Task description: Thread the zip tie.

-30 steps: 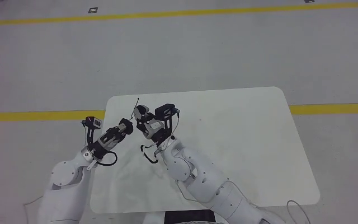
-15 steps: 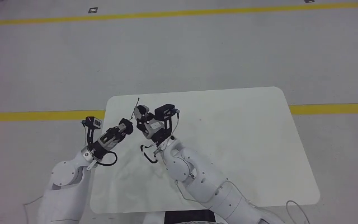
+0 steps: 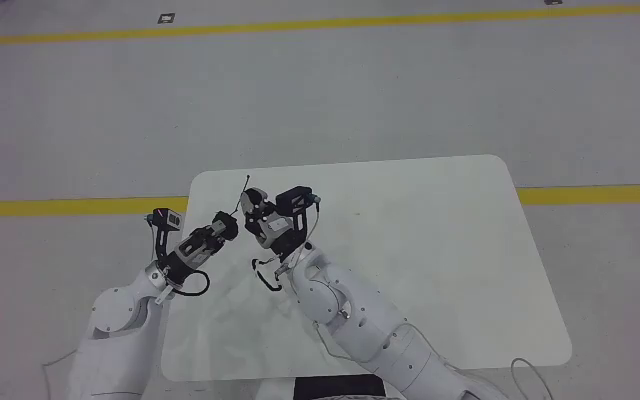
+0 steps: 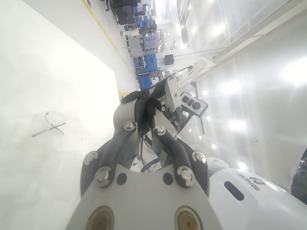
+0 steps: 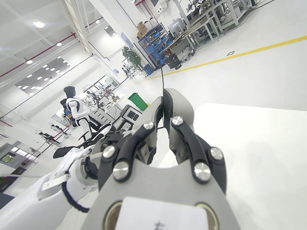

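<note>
Fingers [image 5: 178, 106] of the right gripper [image 5: 164, 99] are clamped on the zip tie [image 5: 162, 77], its thin tail sticking out past the tips. The left gripper [image 4: 144, 104] sits just beside it above the table [image 3: 450, 250], fingers pressed together; what they grip is unclear. Loose ties [image 4: 49, 126] lie on the table.

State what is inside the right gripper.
A thin black zip tie, pinched in the shut right gripper, with its tip sticking out beyond. The stretch between the pads is covered.
</note>
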Action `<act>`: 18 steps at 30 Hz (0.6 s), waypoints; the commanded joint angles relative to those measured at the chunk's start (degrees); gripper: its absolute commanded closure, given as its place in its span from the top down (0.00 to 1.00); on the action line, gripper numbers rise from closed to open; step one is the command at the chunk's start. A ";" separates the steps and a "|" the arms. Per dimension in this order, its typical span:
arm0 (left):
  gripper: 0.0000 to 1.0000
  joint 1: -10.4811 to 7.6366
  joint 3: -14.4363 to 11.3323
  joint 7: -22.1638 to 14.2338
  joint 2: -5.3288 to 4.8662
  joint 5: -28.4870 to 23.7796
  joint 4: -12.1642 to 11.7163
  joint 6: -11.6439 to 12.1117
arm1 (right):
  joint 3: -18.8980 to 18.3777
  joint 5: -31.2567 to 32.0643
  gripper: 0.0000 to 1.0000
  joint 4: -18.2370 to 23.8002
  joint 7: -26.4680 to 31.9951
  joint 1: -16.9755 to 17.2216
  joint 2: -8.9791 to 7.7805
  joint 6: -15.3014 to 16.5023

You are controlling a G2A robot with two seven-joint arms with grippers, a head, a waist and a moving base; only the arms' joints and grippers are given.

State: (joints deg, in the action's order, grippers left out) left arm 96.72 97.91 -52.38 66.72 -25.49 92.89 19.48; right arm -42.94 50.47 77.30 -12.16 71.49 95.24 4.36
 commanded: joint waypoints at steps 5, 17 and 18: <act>0.00 0.00 0.00 0.00 0.00 0.00 0.00 0.00 | -0.26 0.48 0.00 -0.08 0.09 0.07 0.10 -0.11; 0.00 0.00 0.00 0.00 0.00 0.00 0.00 0.00 | -0.49 1.25 0.00 -0.68 0.40 0.18 0.33 0.10; 0.00 0.00 0.00 0.00 0.00 0.00 0.00 0.00 | -0.50 1.27 0.00 -0.70 0.45 0.18 0.35 0.11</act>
State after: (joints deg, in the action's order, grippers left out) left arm 96.72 97.91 -52.38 66.72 -25.49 92.89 19.48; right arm -43.43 51.72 76.63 -11.76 71.67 95.57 4.46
